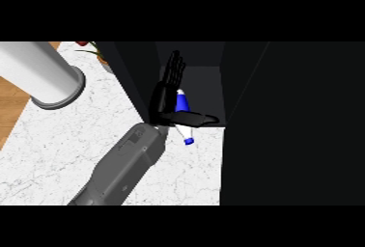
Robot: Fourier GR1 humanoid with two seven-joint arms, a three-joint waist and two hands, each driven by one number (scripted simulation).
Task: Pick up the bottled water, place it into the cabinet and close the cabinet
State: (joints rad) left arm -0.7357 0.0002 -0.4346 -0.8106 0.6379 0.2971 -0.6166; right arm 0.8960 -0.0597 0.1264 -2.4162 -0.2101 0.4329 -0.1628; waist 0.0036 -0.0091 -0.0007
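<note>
The bottled water, clear with a blue label and a blue cap, lies tilted at the front edge of the dark cabinet's opening, cap end pointing out over the counter. My left hand is right beside it on its left, reaching into the opening. Its fingers point straight up into the cabinet and its thumb stretches to the right across the bottle's lower part. The hand is open, and the palm hides part of the bottle's side. My right hand does not show.
The cabinet's dark door stands open and fills the right side. A large white cylinder stands at the back left of the marble counter. A small plant shows at the top, and wooden floor beyond the left edge.
</note>
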